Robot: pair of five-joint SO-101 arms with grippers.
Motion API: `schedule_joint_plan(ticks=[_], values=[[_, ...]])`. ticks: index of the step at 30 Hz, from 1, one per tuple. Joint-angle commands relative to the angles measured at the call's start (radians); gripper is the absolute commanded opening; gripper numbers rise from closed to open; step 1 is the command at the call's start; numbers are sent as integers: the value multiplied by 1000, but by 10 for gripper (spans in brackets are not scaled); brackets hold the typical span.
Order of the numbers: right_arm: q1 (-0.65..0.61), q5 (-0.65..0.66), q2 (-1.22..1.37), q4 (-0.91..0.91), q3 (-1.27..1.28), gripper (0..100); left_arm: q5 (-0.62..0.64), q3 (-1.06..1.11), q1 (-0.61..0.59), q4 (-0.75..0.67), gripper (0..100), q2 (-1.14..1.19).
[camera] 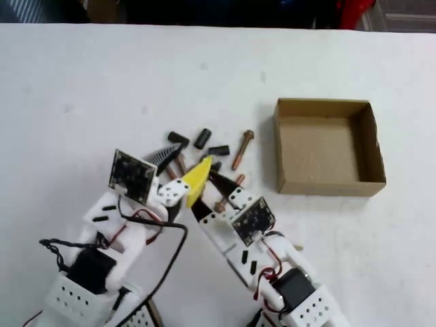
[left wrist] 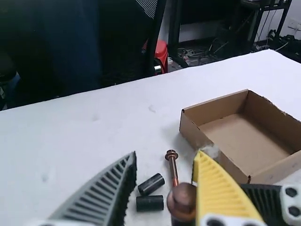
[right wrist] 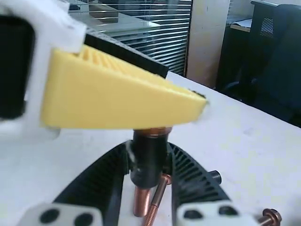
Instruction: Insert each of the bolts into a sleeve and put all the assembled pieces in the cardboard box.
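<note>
A black sleeve [right wrist: 146,169] is clamped at mid-length between the fingers of the right gripper [right wrist: 149,159], a copper bolt [right wrist: 140,202] seated through it. Both are judged rigid, light and smooth, so slip-prone. The fingers of the left gripper [left wrist: 167,155] are spread apart, with the bolt head just beside the yellow one.

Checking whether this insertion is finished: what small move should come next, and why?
Probably back the open left gripper away. The head of the bolt already sits against the black sleeve held by the right gripper, its shank pokes out below, and the left gripper's yellow finger lies across the head, blocking a lift toward the cardboard box.
</note>
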Motion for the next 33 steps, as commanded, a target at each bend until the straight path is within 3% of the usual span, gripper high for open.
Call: schedule_joint_plan(ticks=[1, 8, 11, 14, 16, 25, 33], values=[[15, -2, -16, -21, 9, 17, -5, -87, -10, -37, 213, -10], [16, 0, -15, 5, 9, 17, -2, -207, -202, 5, 209, -10], [16, 0, -15, 38, 9, 17, -2, -253, -308, 117, 159, -10], [22, 0, -15, 44, 9, 17, -8, -307, -374, 239, 30, -10], [59, 0, -15, 44, 9, 17, -6, -347, -404, 316, 35, -10], [231, 2, -13, 71, -15, 16, -9, -454, -446, 583, 23, -12], [321, 2, -10, 463, -304, 16, -9, -448, -446, 695, 23, -33]])
